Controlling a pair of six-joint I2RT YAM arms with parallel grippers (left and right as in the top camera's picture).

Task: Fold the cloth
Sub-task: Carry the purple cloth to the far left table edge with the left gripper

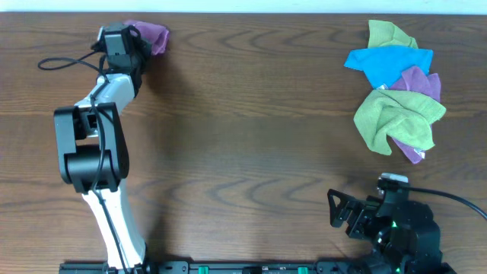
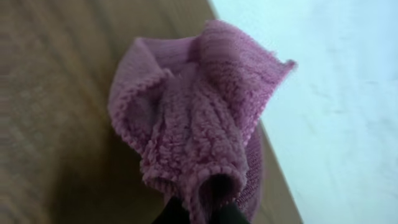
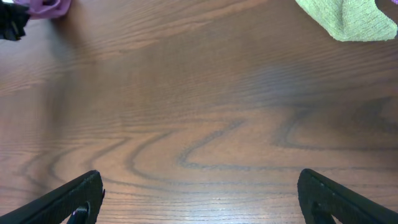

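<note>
Where the table (image 1: 251,114) meets its far edge, left gripper (image 2: 202,216) clamps the bunched lilac cloth (image 2: 193,124). Well apart, right gripper (image 3: 199,190) sits with fingers spread wide, empty.

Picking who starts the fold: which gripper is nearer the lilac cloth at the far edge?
Left. The left gripper holds the lilac cloth bunched at the table's far left edge. The right gripper sits open at the near right, across the table from it.
</note>
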